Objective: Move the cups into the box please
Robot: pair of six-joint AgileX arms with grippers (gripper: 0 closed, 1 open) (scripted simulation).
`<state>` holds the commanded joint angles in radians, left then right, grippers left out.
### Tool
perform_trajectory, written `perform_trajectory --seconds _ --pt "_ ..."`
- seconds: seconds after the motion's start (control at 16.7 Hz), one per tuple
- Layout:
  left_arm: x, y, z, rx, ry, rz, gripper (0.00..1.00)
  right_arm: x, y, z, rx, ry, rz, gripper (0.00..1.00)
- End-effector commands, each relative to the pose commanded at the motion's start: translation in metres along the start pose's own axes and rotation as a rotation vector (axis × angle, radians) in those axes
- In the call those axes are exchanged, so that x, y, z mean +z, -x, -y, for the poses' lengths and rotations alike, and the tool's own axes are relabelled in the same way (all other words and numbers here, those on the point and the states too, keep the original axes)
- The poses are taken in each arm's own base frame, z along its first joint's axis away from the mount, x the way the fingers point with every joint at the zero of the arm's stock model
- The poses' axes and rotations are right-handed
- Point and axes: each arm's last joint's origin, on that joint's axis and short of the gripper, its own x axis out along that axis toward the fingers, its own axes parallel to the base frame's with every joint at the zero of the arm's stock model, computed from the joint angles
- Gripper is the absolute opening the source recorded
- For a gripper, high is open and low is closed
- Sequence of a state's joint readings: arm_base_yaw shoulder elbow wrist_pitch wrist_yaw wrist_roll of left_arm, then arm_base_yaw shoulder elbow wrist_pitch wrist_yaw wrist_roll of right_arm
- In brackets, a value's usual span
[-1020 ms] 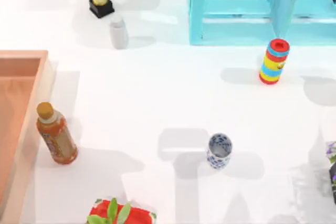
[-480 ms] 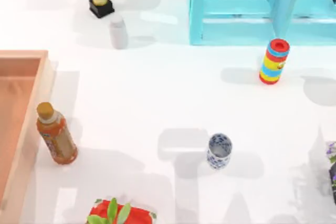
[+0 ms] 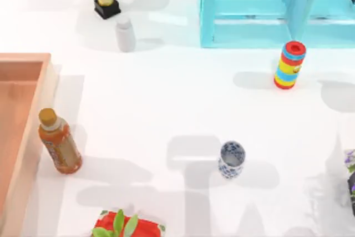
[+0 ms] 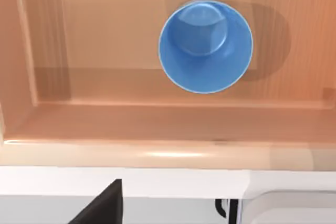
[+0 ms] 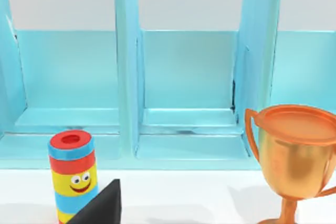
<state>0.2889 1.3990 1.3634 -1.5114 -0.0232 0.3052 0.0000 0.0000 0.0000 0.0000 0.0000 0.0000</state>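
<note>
Already blue cup (image 4: pixel 205 45) upright in box (image 4: pixel 157 153) (floral cup (image 3: pixel 231 159) on table (image 3: pixel 166 109)); pincer states unclear.

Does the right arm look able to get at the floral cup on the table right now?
Probably yes. The floral cup stands upright on open table toward the right, with nothing close around it; the striped cylinder and the orange bottle stand well away.

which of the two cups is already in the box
The plain blue cup stands upright inside the wooden box. The floral white cup is on the table.
</note>
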Motion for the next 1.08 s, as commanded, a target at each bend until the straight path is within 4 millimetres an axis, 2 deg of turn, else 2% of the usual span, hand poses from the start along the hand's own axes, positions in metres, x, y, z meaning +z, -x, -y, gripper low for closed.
perform_trajectory --seconds 0.18,0.3,0.42,0.48,0.54,0.66,0.78,0.96,1.08 --pt "0.01 0.002 0.005 -0.004 0.0 -0.005 1.0 0.0 0.0 0.0 0.0 0.0 0.0 1.0" --pt "0.032 0.004 0.018 -0.009 0.0 -0.013 1.0 0.0 0.0 0.0 0.0 0.0 0.0 1.0" --pt "0.064 0.006 0.044 -0.014 -0.001 -0.02 1.0 0.0 0.0 0.0 0.0 0.0 0.0 1.0" --pt "0.081 0.006 0.065 -0.015 -0.004 -0.024 1.0 0.0 0.0 0.0 0.0 0.0 0.0 1.0" --pt "0.098 0.004 0.09 -0.015 -0.006 -0.029 1.0 0.0 0.0 0.0 0.0 0.0 0.0 1.0" --pt "0.124 -0.003 0.153 -0.011 -0.009 -0.043 1.0 0.0 0.0 0.0 0.0 0.0 0.0 1.0" --pt "0.134 -0.016 0.23 -0.003 -0.01 -0.053 1.0 0.0 0.0 0.0 0.0 0.0 0.0 1.0" --pt "0.116 -0.037 0.339 0.002 -0.008 -0.048 1.0 0.0 0.0 0.0 0.0 0.0 0.0 1.0" --pt "0.094 -0.049 0.393 -0.006 -0.005 -0.036 1.0 0.0 0.0 0.0 0.0 0.0 0.0 1.0"
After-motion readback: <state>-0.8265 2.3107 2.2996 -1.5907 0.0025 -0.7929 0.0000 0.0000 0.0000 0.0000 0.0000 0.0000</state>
